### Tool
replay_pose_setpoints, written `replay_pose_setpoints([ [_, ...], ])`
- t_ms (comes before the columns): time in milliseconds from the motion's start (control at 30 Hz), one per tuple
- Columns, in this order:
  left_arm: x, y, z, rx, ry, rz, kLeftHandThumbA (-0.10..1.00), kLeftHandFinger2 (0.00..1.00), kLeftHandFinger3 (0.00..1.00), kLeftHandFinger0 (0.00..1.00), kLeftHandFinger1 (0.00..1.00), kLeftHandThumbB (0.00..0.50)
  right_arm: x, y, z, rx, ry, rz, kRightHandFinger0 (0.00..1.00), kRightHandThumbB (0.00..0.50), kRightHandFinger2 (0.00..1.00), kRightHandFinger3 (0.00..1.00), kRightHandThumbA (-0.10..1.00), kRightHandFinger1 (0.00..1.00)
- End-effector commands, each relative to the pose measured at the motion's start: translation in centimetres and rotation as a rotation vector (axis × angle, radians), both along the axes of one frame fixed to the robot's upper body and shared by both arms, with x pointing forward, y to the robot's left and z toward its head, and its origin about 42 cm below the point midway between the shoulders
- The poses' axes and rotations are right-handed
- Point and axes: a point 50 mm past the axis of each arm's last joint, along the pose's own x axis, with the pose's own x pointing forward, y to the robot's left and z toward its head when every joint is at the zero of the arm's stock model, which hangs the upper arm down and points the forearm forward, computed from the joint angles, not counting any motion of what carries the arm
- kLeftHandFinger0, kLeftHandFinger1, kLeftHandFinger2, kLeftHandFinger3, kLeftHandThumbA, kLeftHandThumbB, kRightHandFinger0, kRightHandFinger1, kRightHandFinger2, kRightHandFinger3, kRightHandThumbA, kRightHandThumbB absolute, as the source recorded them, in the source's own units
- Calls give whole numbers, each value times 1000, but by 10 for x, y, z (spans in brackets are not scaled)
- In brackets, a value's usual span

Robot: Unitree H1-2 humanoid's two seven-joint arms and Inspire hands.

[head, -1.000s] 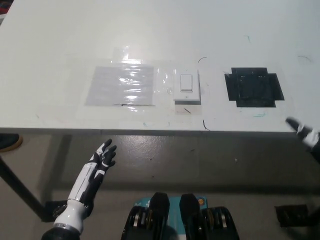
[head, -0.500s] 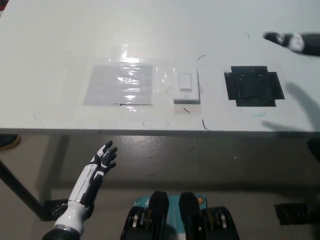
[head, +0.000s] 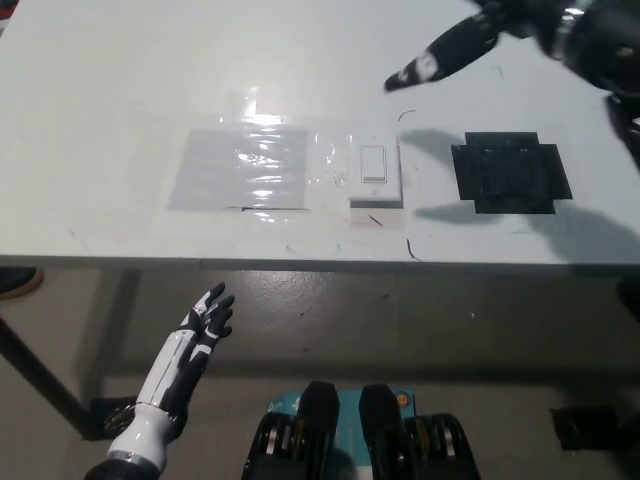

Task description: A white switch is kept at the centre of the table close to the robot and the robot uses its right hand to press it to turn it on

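White plastic switch (head: 374, 173): a rectangular wall plate lying flat on the table, with a narrower upright rocker in its middle. Its long axis runs from the table's near edge toward the far edge, and its face points upward.
Switch place: near the middle of the table's near edge, set a little way in from that edge.
Table (head: 120, 90): a smooth, matte, pale surface with a few thin dark pen-like marks around the switch and a straight near edge that casts a shadow on the floor below.
Clear film (head: 243, 165): a glossy, wrinkled rectangular sheet just to the left of the switch, catching bright highlights. Its right edge reaches the switch plate.
Black tape patch (head: 511, 172): a dull, dark, roughly square patch with notched corners, lying flat to the right of the switch and apart from it.
Right hand (head: 470, 38): black and blurred, held in the air above the table's far right part — beyond the switch and to its right, not touching it. One finger stretches toward the left with a pale tip. Nothing is held, but the blur hides how the other fingers are set, so I cannot tell their state. Its shadow falls between the switch and the tape patch.
Left hand (head: 203, 322): white with black fingers, resting below the table's near edge at the lower left — fingers spread and released, holding nothing.
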Motion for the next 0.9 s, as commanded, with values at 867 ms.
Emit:
replay_pose_setpoints([
  [867, 3, 4, 17, 23, -61, -2, 858, 1000, 1000, 1000, 1000, 1, 25, 42, -63, -468, 18, 25, 1000, 303, 1000, 1000, 1000, 1000],
])
